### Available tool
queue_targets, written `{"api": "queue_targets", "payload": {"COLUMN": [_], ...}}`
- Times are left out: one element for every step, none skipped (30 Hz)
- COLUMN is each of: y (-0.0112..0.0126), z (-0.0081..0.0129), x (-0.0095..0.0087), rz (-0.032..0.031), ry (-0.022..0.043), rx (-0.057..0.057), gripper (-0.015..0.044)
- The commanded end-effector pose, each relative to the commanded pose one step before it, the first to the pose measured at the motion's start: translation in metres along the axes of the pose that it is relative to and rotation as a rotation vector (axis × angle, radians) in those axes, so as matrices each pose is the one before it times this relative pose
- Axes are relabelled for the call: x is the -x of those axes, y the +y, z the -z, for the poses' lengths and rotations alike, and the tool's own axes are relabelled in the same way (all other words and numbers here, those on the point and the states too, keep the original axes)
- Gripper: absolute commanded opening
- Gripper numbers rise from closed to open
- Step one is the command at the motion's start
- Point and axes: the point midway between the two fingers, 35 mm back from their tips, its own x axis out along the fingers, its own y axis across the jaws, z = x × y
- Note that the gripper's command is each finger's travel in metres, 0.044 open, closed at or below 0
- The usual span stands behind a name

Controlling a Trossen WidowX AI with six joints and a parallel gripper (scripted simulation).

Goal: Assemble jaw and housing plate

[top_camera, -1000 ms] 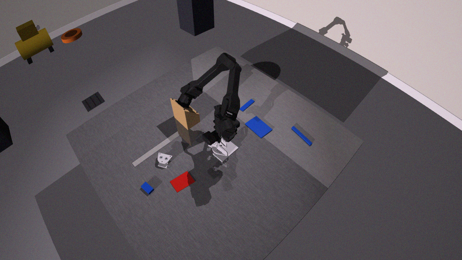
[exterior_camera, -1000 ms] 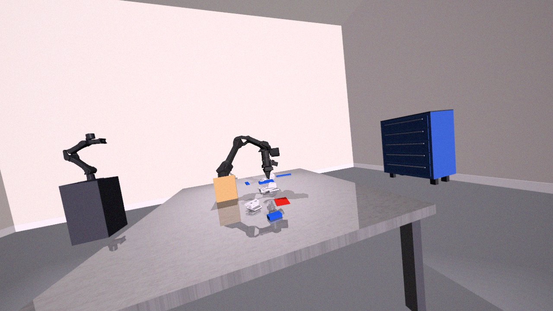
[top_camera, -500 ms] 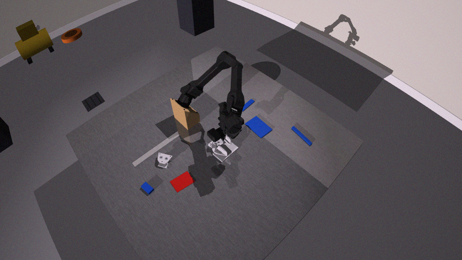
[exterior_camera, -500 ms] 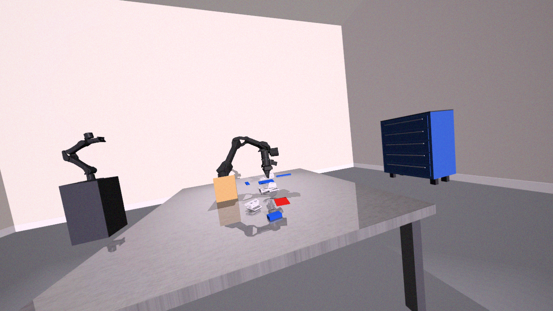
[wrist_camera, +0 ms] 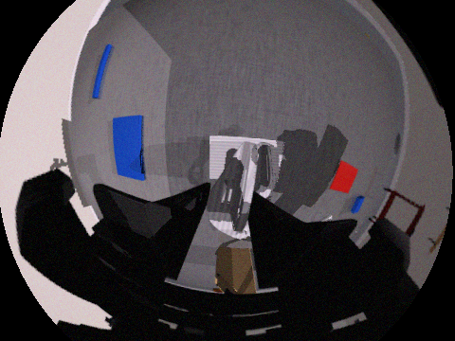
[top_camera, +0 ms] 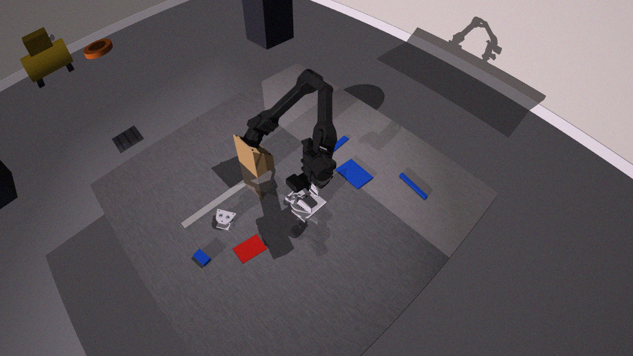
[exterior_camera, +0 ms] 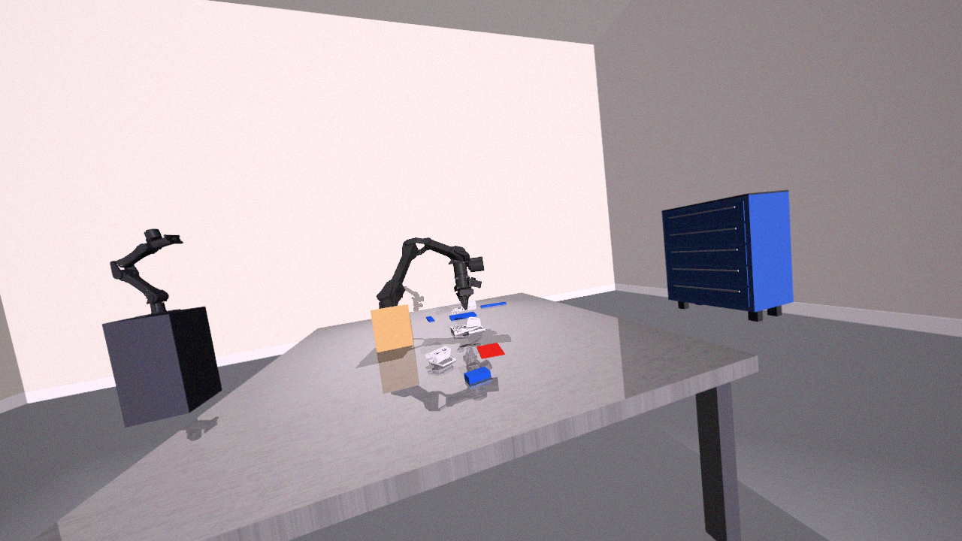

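Where the gripper clasps a white part, long axis near-vertical in wrist view, pointing away from tan block.

The top view looks from high above, steeply down and at a slant, so the tabletop lies turned across it, with floor and walls behind. The exterior view stands farther off, beyond one edge of the table, a little above its surface, and it faces along the top toward a pale wall. The wrist view is the nearest one; it looks between the dark fingertips down at the table, wide and round, with black corners. The top view and the exterior view both contain the whole working arm. The red plate is shared by all three views.
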Motion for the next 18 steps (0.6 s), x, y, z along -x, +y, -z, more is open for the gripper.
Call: {"api": "queue_targets", "payload": {"y": [0.00110,0.00000,0.00000,0.00000,0.00000,0.00000,0.00000,0.00000,0.00000,0.00000,0.00000,0.00000,0.00000,0.00000,0.00044,0.00110,0.00044,0.00000], "z": [0.00034,0.00000,0.00000,0.00000,0.00000,0.00000,0.00000,0.00000,0.00000,0.00000,0.00000,0.00000,0.00000,0.00000,0.00010,0.00026,0.00010,0.00000], "x": [-0.00005,0.00000,0.00000,0.00000,0.00000,0.00000,0.00000,0.00000,0.00000,0.00000,0.00000,0.00000,0.00000,0.00000,0.00000,0.00000,0.00000,0.00000], "rz": [-0.00503,0.00000,0.00000,0.00000,0.00000,0.00000,0.00000,0.00000,0.00000,0.00000,0.00000,0.00000,0.00000,0.00000,-0.00002,-0.00006,-0.00002,0.00000], "ry": [0.00029,0.00000,0.00000,0.00001,0.00001,0.00000,0.00000,0.00000,0.00000,0.00000,0.00000,0.00000,0.00000,0.00000,0.00001,0.00002,0.00001,0.00000], "rx": [-0.0071,0.0000,-0.0020,-0.0061,-0.0061,-0.0020,0.0000,0.0000,0.0000,0.0000,0.0000,0.0000,0.0000,0.0000,0.0000,0.0000,0.0000,0.0000], "gripper": [0.0134,0.0134,0.0134,0.0134,0.0134,0.0134,0.0134,0.0134,0.0134,0.0134,0.0134,0.0134,0.0134,0.0134,0.0134,0.0134,0.0134,0.0134]}}
